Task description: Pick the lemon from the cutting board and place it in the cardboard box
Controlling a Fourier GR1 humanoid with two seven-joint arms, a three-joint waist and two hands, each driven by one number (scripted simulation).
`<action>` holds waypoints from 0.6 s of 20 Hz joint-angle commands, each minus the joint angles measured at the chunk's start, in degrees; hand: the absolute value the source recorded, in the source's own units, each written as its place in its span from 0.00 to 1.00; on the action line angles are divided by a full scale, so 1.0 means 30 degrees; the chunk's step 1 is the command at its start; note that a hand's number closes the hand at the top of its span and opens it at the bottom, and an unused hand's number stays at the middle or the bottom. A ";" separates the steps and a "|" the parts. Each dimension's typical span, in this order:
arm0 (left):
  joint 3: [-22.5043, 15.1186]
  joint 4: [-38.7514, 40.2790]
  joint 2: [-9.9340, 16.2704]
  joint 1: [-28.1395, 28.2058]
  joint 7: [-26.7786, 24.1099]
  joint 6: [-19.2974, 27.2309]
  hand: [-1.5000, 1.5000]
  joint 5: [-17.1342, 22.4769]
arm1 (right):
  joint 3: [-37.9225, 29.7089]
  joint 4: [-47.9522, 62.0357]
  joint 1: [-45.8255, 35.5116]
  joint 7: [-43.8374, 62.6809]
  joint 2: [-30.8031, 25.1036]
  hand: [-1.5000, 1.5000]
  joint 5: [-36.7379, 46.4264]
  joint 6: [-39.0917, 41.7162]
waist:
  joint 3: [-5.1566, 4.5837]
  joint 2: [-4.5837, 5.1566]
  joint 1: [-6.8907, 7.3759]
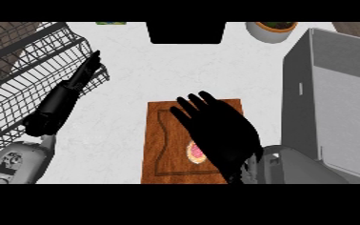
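Observation:
A brown wooden cutting board (160, 143) lies in the middle of the white counter. Near its middle much of the yellow and pink lemon (193, 151) shows; the rest is hidden under my right hand (221, 133). That hand hovers over the board with its fingers straight, pointing away from me. It is open. The box (330, 100) stands at the right edge and looks grey, with tall walls. My left hand (67, 95) rests at the left, fingers straight, against the wire rack.
A black wire dish rack (32, 71) fills the left side. A black object (186, 32) sits at the counter's far edge. A round pot with greenery (271, 31) stands at the far right, a green item (111, 23) at the far left.

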 commanded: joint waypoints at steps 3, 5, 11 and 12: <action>0.0657 -0.0434 -0.0445 -0.0158 0.0560 -0.0853 0.50 -0.0195 | 0.0448 0.1710 0.1243 -0.0601 0.0929 0.00 0.2207 0.0094 | 0.0018 0.0040 0.0019; 0.0617 0.0126 -0.0787 0.0135 -0.0016 -0.0474 0.50 -0.0962 | 0.1144 0.1418 0.0834 0.1100 0.2297 0.00 0.3164 0.0637 | 0.0012 0.0027 0.0001; 0.1899 0.0050 -0.0848 -0.0333 0.0420 -0.1857 0.50 -0.0814 | 0.0064 0.1045 0.1661 -0.0813 0.1950 0.00 0.5153 0.0839 | 0.0015 0.0026 -0.0037; 0.1321 -0.1748 -0.1112 0.1854 0.0271 -0.1235 0.50 -0.1222 | 0.0876 0.1940 0.2205 -0.1525 0.1701 0.00 0.6062 -0.0340 | 0.0019 0.0015 0.0083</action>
